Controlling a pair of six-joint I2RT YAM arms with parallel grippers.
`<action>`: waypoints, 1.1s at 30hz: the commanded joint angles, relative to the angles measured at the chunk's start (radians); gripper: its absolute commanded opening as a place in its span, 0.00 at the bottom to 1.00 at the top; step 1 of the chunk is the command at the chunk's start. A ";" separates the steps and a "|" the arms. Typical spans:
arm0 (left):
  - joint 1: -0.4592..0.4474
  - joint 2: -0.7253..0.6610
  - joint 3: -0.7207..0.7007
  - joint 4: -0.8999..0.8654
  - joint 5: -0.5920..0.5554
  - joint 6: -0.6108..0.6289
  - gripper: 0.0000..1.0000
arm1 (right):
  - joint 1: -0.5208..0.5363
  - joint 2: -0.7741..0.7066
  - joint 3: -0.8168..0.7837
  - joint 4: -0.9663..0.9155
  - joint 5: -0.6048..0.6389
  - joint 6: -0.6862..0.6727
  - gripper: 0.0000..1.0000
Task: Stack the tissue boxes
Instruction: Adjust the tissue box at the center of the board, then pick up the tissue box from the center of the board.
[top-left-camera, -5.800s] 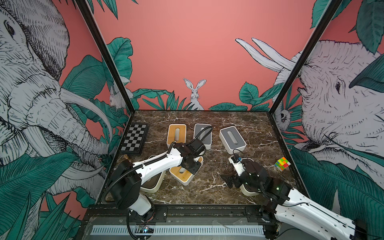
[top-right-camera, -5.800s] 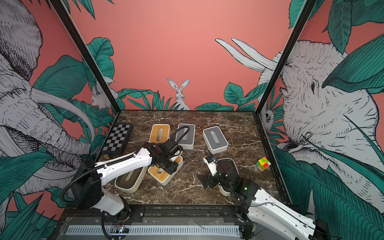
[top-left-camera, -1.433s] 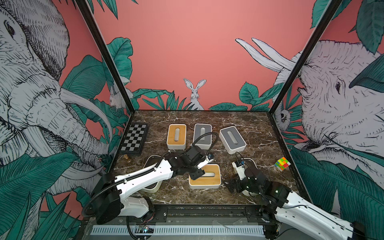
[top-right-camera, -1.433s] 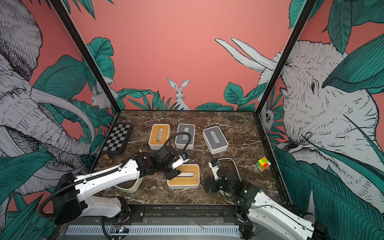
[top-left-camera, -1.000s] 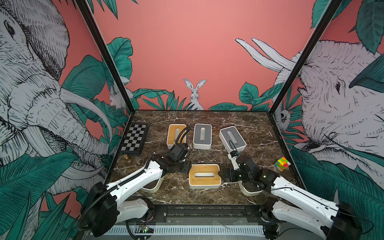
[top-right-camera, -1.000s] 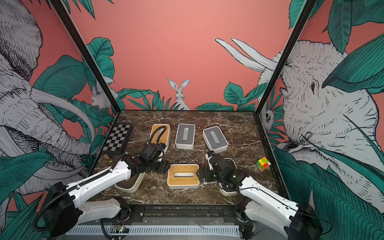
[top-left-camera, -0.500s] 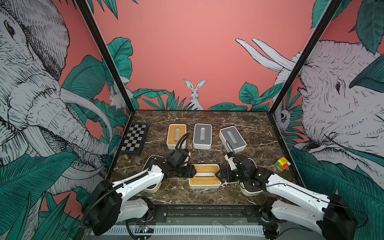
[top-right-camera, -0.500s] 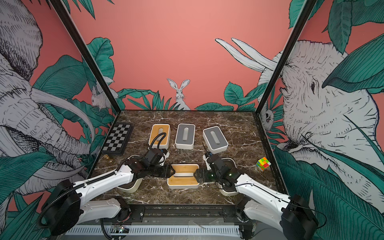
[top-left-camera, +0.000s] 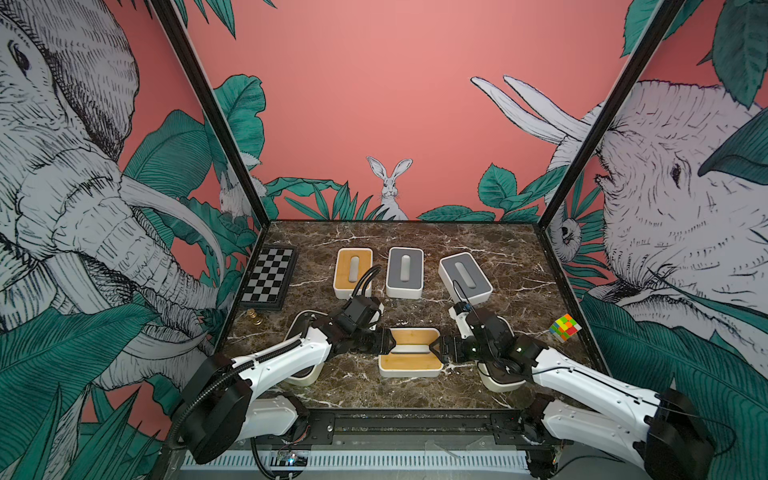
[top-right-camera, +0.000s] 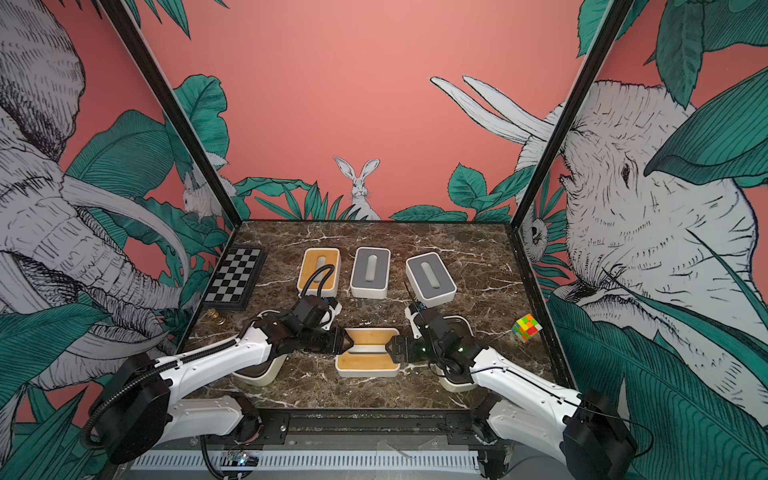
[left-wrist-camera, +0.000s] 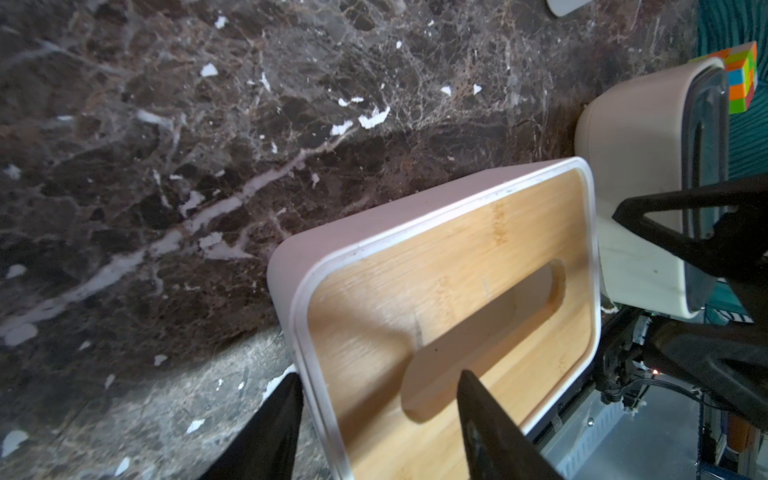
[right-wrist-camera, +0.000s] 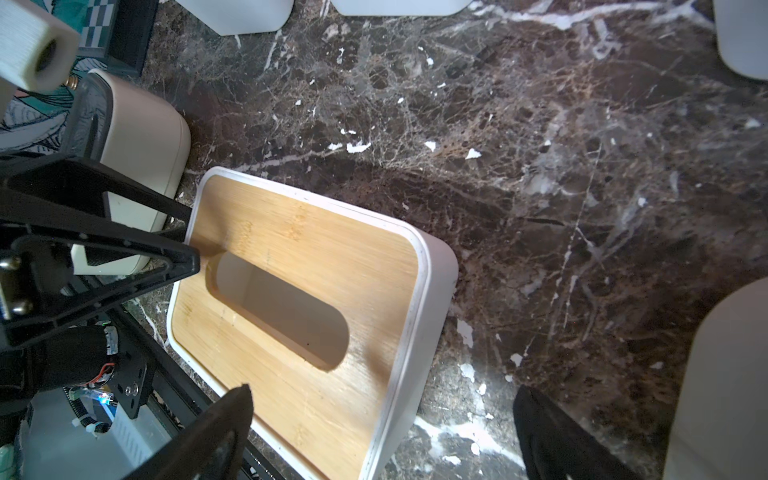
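Nothing legible showed in any view: no text, label, brand name, number or sign could be read.
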 joint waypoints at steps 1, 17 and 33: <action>-0.002 0.005 0.026 0.030 0.028 -0.017 0.61 | -0.004 -0.009 -0.009 0.010 -0.001 0.005 0.98; -0.002 -0.042 0.053 -0.030 -0.044 0.015 0.63 | -0.014 -0.046 0.002 -0.025 0.024 -0.015 0.98; 0.127 0.035 0.442 -0.339 -0.415 0.255 0.65 | -0.117 0.119 0.316 -0.117 0.027 -0.193 0.98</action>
